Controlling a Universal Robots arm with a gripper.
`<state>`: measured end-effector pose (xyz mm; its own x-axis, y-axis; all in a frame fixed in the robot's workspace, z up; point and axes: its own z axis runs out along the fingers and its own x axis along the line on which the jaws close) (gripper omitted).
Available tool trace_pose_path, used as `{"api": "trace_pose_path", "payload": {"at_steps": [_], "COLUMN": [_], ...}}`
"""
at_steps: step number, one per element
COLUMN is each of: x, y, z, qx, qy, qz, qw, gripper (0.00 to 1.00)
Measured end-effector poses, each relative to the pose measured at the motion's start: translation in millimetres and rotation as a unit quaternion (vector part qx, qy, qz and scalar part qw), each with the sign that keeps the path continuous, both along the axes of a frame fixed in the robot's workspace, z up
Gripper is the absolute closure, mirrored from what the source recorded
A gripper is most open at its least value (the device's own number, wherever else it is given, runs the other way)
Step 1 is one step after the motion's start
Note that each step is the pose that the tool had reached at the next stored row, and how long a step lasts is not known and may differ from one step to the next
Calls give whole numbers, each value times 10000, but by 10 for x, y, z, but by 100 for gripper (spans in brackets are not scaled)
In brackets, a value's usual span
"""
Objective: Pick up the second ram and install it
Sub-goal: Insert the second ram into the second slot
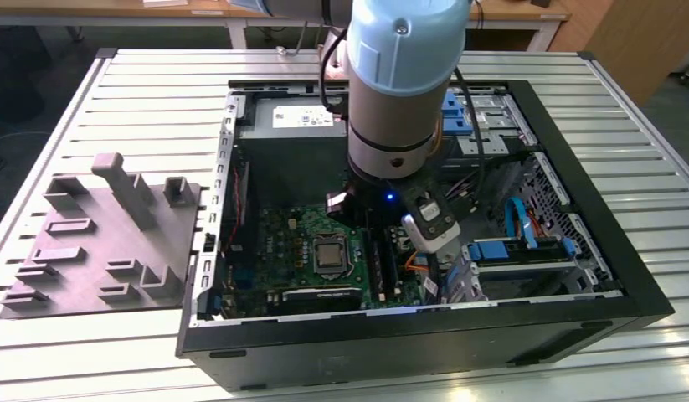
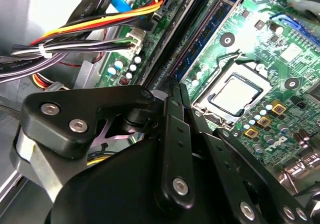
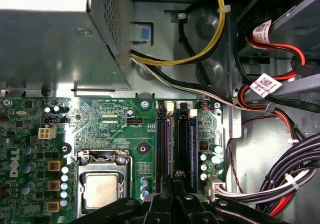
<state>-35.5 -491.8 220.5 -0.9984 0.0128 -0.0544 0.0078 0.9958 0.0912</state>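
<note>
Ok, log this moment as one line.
arm: reaching into case | gripper: at slots | beside: socket | load: unclear

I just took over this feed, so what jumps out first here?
The pale blue robot arm plunges into the open black computer case on the slatted metal table in the exterior view. In the first wrist view, the black gripper hangs over the long black memory slots, beside the square silver processor socket.
</note>
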Motion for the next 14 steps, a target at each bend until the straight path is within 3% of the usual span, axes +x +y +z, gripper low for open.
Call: {"api": "trace_pose_path", "payload": {"at_steps": [14], "x": [-1], "y": [-1], "z": [-17], "qx": [15], "qy": [0], "qz": [-1], "qw": [10000], "gripper": [88]}}
